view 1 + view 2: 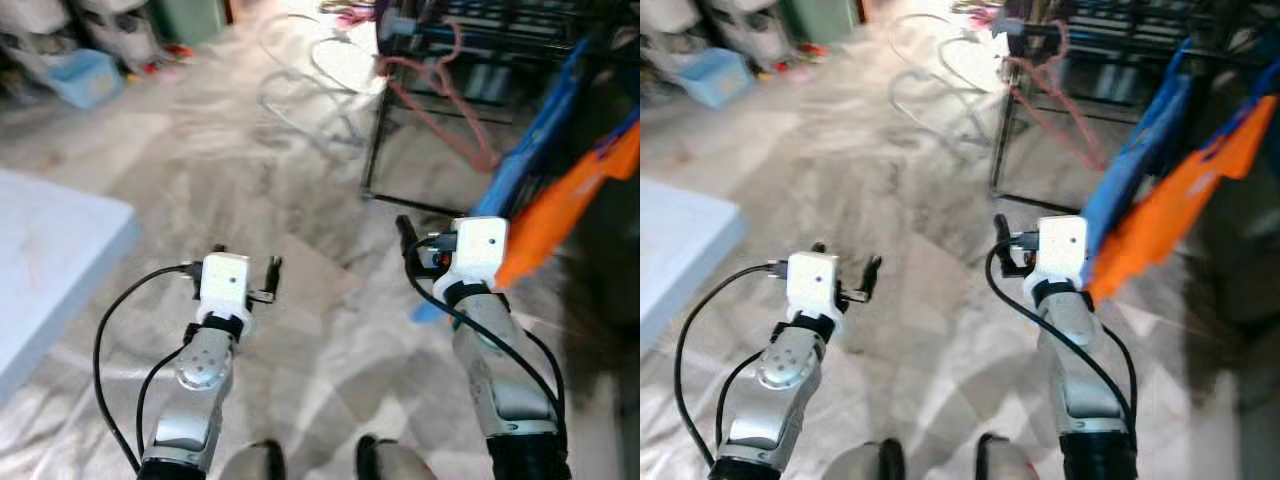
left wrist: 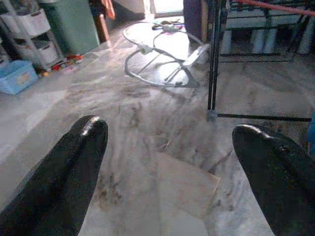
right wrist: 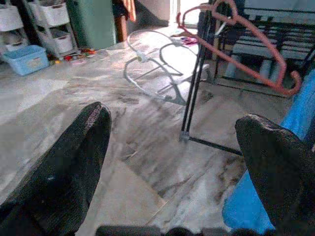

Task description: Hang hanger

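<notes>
The marble floor spreads ahead. Far right stands the black rack, and the pink hanger already hangs from its top bar, beside blue and orange cloth. The hanging looks done. Left gripper and right gripper hover near, both spread and empty, well apart from the hanger.

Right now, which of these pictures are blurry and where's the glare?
Both eye views are motion-blurred, smearing the pink hanger and the orange cloth. The wrist views are sharper; the right wrist view shows the hanger crisply. Glare whitens the floor in the left wrist view.
</notes>
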